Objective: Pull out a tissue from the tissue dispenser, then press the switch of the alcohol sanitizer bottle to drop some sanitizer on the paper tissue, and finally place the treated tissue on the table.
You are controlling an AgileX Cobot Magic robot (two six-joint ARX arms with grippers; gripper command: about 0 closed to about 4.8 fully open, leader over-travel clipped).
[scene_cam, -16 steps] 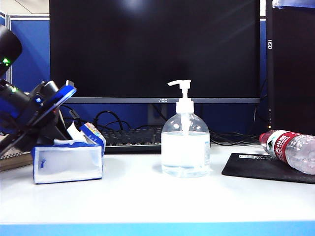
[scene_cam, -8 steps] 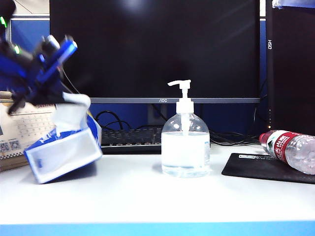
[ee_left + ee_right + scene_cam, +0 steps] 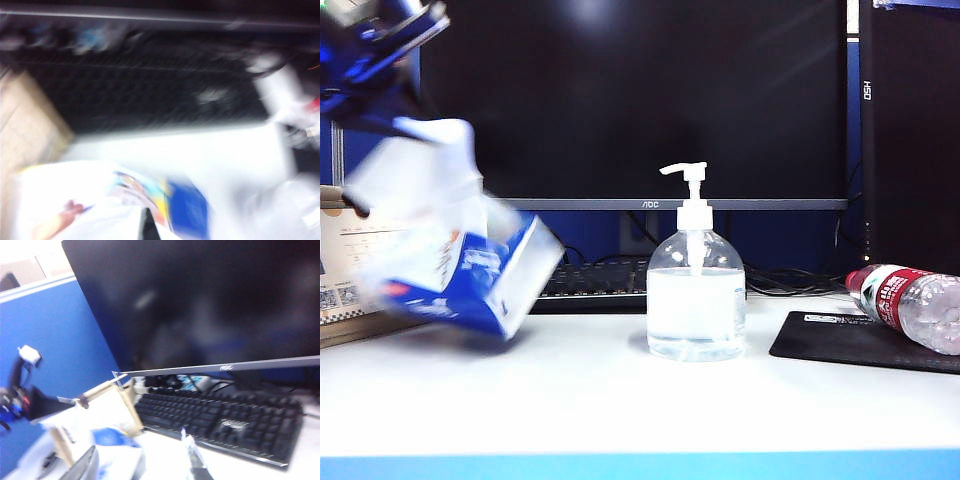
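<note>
My left gripper [image 3: 412, 116] is high at the far left, blurred by motion and shut on the white tissue [image 3: 425, 175], which stretches down from it. The blue and white tissue dispenser [image 3: 485, 285] hangs tilted on the tissue's lower end, lifted off the table [image 3: 650, 410]. In the left wrist view the tissue [image 3: 95, 220] and the dispenser [image 3: 187, 210] lie round one dark fingertip [image 3: 147, 226]. The alcohol sanitizer bottle [image 3: 696, 300] stands mid-table, its switch [image 3: 686, 172] untouched. My right gripper [image 3: 142, 471] is open and empty, outside the exterior view.
A monitor [image 3: 640, 100] and keyboard [image 3: 595, 280] fill the back. A desk calendar [image 3: 345, 265] stands at the far left. A black mouse pad [image 3: 840, 342] with a red-labelled water bottle [image 3: 915, 300] lying on it is at the right.
My left gripper has risen steeply with the tissue. The dispenser came up with it, tipping from flat on the table to tilted and lifted.
</note>
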